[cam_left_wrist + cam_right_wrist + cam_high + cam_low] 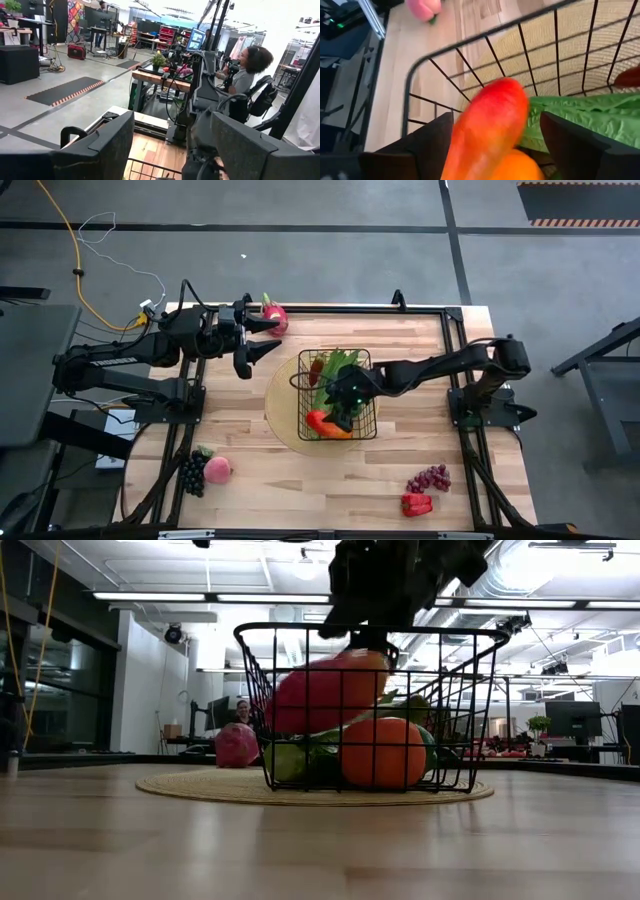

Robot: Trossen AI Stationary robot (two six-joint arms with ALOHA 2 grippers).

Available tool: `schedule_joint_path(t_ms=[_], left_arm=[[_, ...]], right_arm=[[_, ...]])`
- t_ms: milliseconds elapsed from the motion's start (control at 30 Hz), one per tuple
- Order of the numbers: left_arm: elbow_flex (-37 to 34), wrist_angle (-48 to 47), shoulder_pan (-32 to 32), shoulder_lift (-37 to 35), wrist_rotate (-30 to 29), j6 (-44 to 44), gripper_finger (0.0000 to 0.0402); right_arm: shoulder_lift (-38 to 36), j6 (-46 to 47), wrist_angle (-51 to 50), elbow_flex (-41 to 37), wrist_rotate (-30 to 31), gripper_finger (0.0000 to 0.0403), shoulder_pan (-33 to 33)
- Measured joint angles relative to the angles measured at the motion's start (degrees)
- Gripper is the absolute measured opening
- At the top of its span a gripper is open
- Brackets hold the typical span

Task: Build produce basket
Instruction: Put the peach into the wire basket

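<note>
R gripper (343,408) in basket (303,383), fingers wide astride red mango (487,132): placing step; next retract, fetch grapes (429,478).

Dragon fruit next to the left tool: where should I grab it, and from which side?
Grip the dragon fruit across its rounded pink body, coming from the left tool side. Its leafy tip points toward the table's far edge, so avoid that end; the body looks like the fullest part.

Black wire basket (366,360); red-orange mango (487,130); pink peach (217,469).
</note>
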Motion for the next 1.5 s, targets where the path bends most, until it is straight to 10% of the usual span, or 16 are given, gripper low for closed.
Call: schedule_joint_path(t_ms=[467,733,933,1500], left_arm=[[0.0,-1.1,0.0,0.0,0.0,-0.6,0.0252],[0.0,-4.6,0.0,0.0,0.2,-5.4,0.0252],[0.0,-4.4,-0.1,0.0,0.2,-5.6,0.0252],[0.2,-6.0,-0.2,0.4,-1.8,-9.2,0.0252]], right_arm=[[-22.6,-5.8,-17.5,-4.3,12.3,0.03,-2.5],[-45.4,8.4,11.3,-26.1,18.9,0.03,-2.5],[-50.9,0.8,36.2,-34.2,20.0,0.03,-2.5],[-51.3,-6.4,37.0,-33.5,19.5,0.03,-2.5]])
